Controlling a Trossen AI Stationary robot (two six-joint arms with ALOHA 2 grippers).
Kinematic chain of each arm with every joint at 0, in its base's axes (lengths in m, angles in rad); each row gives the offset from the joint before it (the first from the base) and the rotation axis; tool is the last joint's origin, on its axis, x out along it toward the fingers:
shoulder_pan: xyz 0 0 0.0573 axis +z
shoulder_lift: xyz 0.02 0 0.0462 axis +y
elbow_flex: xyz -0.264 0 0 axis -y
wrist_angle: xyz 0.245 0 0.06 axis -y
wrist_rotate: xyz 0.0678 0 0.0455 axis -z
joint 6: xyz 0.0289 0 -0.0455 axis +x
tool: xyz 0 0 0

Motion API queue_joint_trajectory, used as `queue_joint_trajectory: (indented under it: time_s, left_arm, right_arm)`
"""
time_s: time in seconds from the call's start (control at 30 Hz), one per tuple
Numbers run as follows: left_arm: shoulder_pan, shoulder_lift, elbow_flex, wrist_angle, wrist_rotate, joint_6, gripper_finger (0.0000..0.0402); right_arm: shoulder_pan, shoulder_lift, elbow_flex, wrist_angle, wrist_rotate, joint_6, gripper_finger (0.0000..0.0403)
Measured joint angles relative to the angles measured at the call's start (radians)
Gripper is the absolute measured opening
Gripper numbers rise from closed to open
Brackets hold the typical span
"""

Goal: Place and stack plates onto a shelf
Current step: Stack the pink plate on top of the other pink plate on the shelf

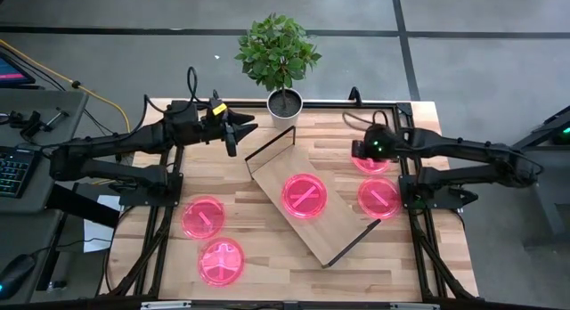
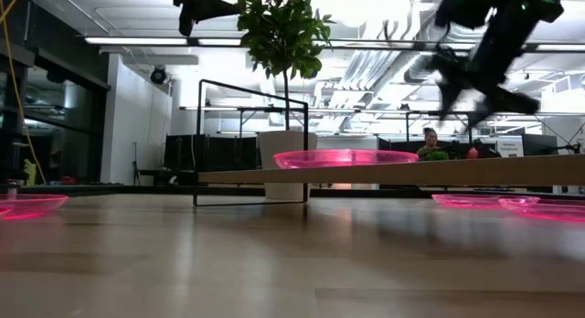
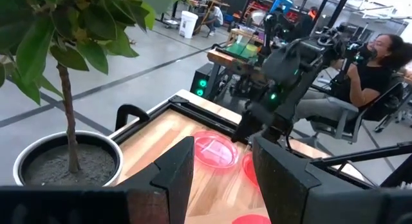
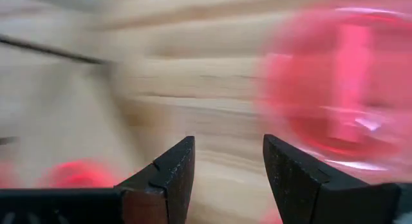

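One pink-red plate (image 1: 305, 196) lies flat on the light-wood shelf (image 1: 267, 163), which stands slantwise mid-table on black wire end frames; in the low view the plate (image 2: 345, 158) sits on the board. Two plates (image 1: 203, 217) (image 1: 221, 261) lie on the table at the near left. Two more (image 1: 378, 197) (image 1: 371, 162) lie at the right. My left gripper (image 1: 233, 136) (image 3: 222, 147) is open and empty, raised near the plant pot. My right gripper (image 1: 361, 151) (image 4: 228, 147) is open and empty, raised beside the far right plate (image 4: 341, 89).
A potted plant (image 1: 283, 101) stands at the table's far edge, close to my left gripper and the shelf's far end. The shelf's wire frames (image 1: 272, 145) (image 1: 352, 243) rise at both short ends. A person (image 3: 373, 69) sits beyond the table's right side.
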Motion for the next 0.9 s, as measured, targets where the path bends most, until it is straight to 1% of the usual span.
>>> queue_joint_trajectory:
  time_s: [0.13,0.3,0.4,0.57,0.73,0.9]
  left_arm:
    - [0.001,0.0,0.0,0.003,-0.001,0.0,0.0149]
    - [0.001,0.0,0.0,0.003,-0.001,0.001,0.015]
    - [0.001,0.001,0.0,0.003,-0.001,0.001,0.0149]
    - [0.001,0.003,0.0,0.003,-0.001,0.001,0.0149]
    - [0.001,0.003,0.0,0.003,0.0,0.002,0.015]
    - [0.001,0.003,0.0,0.003,0.0,0.002,0.0149]
  right_arm:
    - [0.0,0.058,0.0,-0.18,0.073,0.079,0.0167]
    - [0.0,0.127,0.0,-0.297,0.137,0.155,0.0167]
    - [0.0,0.161,-0.018,-0.302,0.159,0.182,0.0167]
    - [0.0,0.203,-0.088,-0.291,0.164,0.238,0.0167]
    - [-0.002,0.213,-0.103,-0.267,0.244,0.359,0.0167]
    - [-0.015,0.22,-0.106,-0.263,0.281,0.393,0.0167]
